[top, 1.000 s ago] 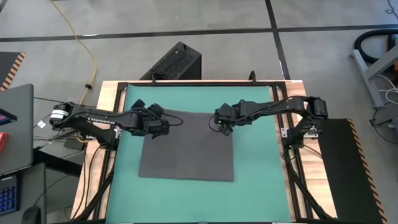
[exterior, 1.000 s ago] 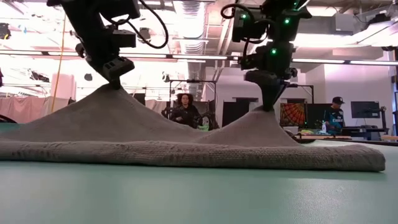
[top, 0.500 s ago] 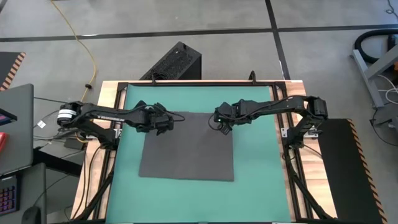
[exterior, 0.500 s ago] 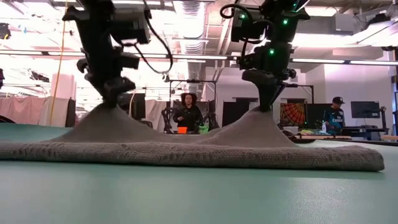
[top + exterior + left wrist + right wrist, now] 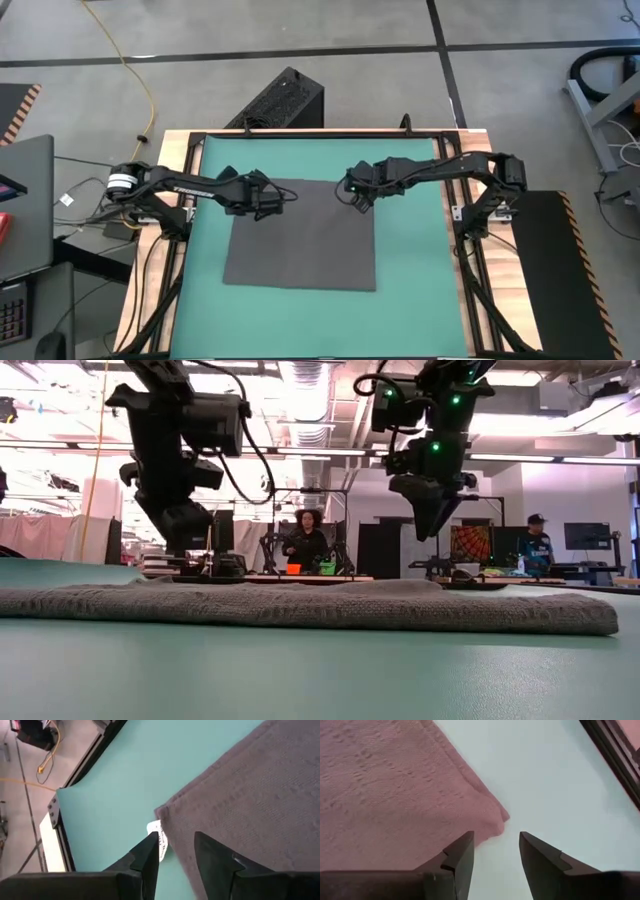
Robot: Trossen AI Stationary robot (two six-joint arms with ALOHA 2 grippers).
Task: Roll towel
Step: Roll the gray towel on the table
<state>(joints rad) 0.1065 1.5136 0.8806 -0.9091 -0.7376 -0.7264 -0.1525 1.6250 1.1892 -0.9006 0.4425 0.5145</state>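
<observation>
Green mat (image 5: 410, 250) covers the table inside a dark frame, with a grey floor around it and a lab room with two people beyond in the low view. On the mat lies the towel (image 5: 300, 235), flat and roughly square, its edges running along the mat's edges, so no long axis stands out. Its white tag (image 5: 156, 836) sits at one far corner. The left arm reaches in from the left, its gripper (image 5: 268, 197) hanging over that far left corner, fingers (image 5: 150, 852) parted and empty. The right arm stretches in from the right, and its gripper (image 5: 356, 194) hangs above the far right corner, jaws apart, grasping nothing, clear of the cloth.
</observation>
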